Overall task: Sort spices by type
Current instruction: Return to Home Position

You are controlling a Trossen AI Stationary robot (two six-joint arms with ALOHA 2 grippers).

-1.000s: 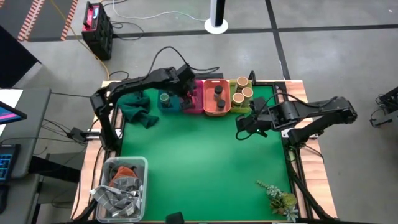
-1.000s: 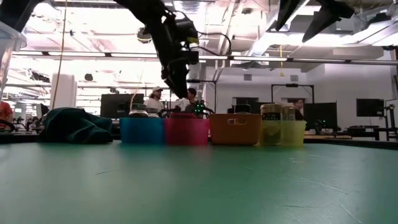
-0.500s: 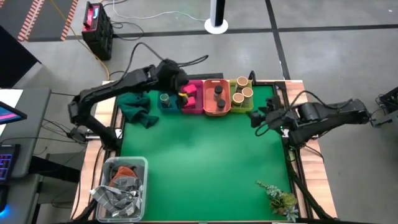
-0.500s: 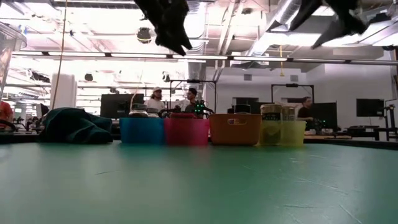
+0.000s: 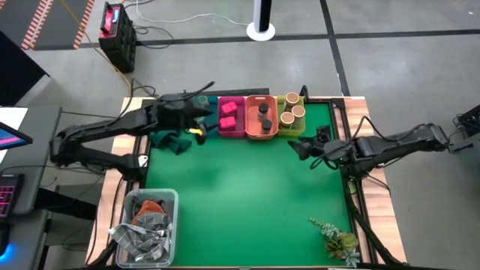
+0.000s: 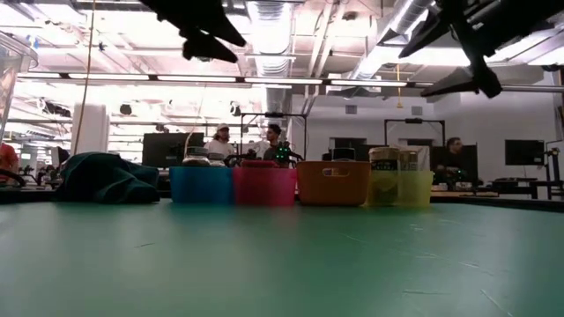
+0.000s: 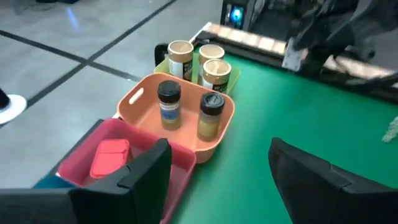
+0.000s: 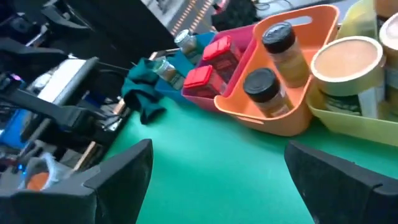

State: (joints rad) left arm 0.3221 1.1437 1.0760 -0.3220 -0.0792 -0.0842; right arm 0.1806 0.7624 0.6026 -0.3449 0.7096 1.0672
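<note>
Green matting covers the bench (image 5: 240, 202), and I see no spice container loose on it. Every container in view sits in the row of bins at 12 o'clock:

- two small jars (image 8: 165, 70) in the blue bin (image 6: 201, 185)
- pink boxes (image 7: 111, 155) in the pink bin (image 6: 263, 187)
- dark-lidded glass jars (image 7: 169, 102) in the orange bin (image 6: 332, 183)
- tan-lidded jars (image 7: 214, 71) in the yellow bin (image 6: 401, 187)

Step in hand, by my judgement: sorting is complete, and both arms are due at the home position.

Left claw (image 5: 201, 124): at 11 o'clock, over the blue bin, fingers partly open with nothing between them. Its arm reaches in from the 9 o'clock side.

Right claw (image 5: 298, 148): at 2 o'clock, over bare matting near the yellow bin, fingers spread wide and empty. Its arm extends almost straight in from the 3 o'clock edge.

In the low view both claws hang high, well clear of the bin rims.

Next move: I would fold each arm back toward its own base, holding height until clear of the bins. The left claw is nearest the bins, so lowering it before retracting could clip the blue or pink rim.
</note>
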